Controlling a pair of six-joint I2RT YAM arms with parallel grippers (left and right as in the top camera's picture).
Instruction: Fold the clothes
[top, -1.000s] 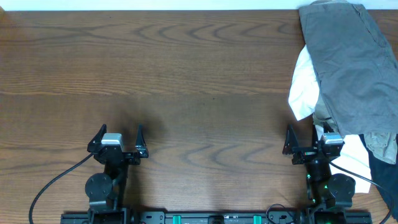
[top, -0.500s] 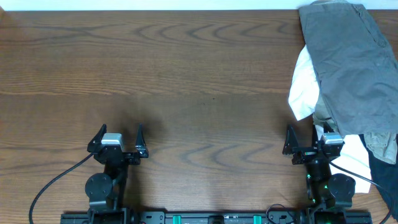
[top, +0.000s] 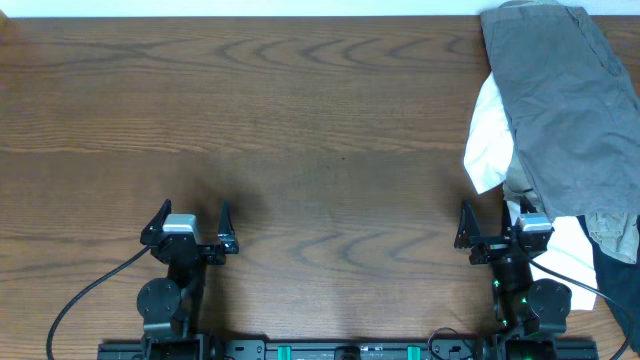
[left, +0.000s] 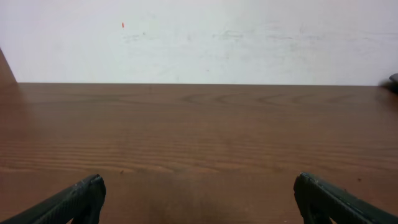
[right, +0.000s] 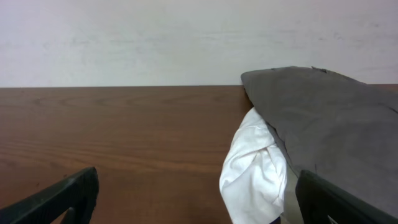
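A pile of clothes lies at the table's right edge. The mid-grey shorts (top: 565, 95) lie on top, over a white garment (top: 490, 150), a khaki-tan garment (top: 612, 232) and a navy one (top: 620, 290). My right gripper (top: 495, 222) is open and empty, just in front of the pile; in the right wrist view the white garment (right: 255, 168) and grey shorts (right: 329, 118) lie ahead between its fingers (right: 199, 199). My left gripper (top: 192, 222) is open and empty at the near left, over bare wood (left: 199, 199).
The brown wooden table (top: 300, 130) stretches from the left edge to the pile. A white wall (left: 199, 37) runs behind the table's far edge. Black cables (top: 80, 300) trail from the grippers at the front edge.
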